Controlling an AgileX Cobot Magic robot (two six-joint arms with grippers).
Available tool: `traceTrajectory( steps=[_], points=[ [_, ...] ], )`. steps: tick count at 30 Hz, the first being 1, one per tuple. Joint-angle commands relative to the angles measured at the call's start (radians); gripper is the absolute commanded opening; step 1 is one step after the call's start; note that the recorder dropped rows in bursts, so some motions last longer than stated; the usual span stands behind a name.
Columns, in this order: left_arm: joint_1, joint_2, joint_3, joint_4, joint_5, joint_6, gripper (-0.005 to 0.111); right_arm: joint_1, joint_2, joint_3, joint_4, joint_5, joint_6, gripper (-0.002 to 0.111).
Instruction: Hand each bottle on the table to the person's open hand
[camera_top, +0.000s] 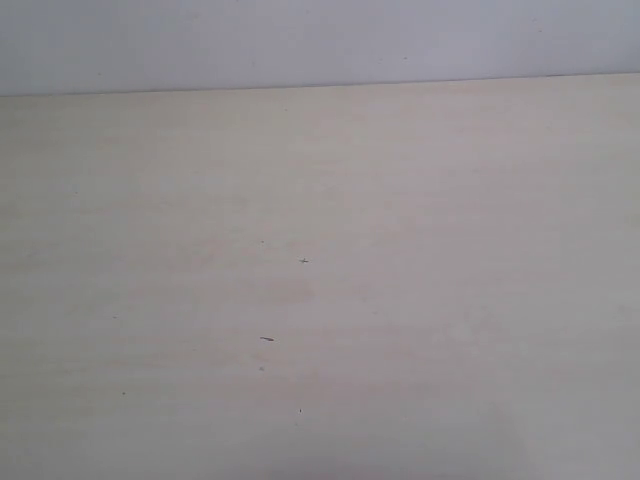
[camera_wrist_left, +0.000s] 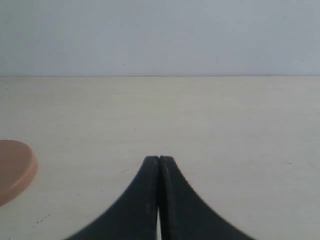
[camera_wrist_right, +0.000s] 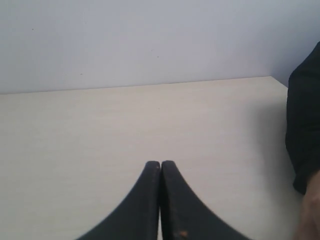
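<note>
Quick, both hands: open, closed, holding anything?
Black left hand: closed, holding nothing.
Black right hand: closed, holding nothing.

You face a table (camera_top: 420, 220) of pale wood grain, smooth and matt, lightly specked. Behind the table, a plain matt wall (camera_top: 300, 40). Above the table, your left gripper (camera_wrist_left: 159, 159) and right gripper (camera_wrist_right: 160, 163) look like smooth matt black plastic. On the table, a smooth peach disc (camera_wrist_left: 12, 170); at its edge, black cloth (camera_wrist_right: 304, 130).
</note>
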Motion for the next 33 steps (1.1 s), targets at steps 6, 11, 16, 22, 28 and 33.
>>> traceTrajectory(
  steps=[6, 11, 16, 22, 28, 33],
  points=[
    [0.001, -0.004, 0.002, 0.006, -0.014, -0.001, 0.0, -0.005, -0.005, 0.004, -0.003, -0.002, 0.001, 0.0],
    [0.001, -0.004, 0.002, 0.187, -0.014, -0.183, 0.0, -0.005, -0.005, 0.004, -0.003, -0.002, 0.001, 0.0],
    [0.001, -0.004, 0.002, 0.303, -0.011, -0.317, 0.0, -0.005, -0.005, 0.004, -0.003, -0.002, 0.001, 0.0],
    [0.001, -0.004, 0.002, 0.301, 0.029, -0.315, 0.0, -0.005, -0.005, 0.004, -0.003, -0.002, 0.001, 0.0],
    [0.001, -0.004, 0.002, 0.301, 0.045, -0.315, 0.0, -0.005, -0.005, 0.004, -0.003, -0.002, 0.001, 0.0],
    [0.001, -0.004, 0.002, 0.301, 0.045, -0.315, 0.0, -0.005, -0.005, 0.004, -0.003, -0.002, 0.001, 0.0]
  ],
)
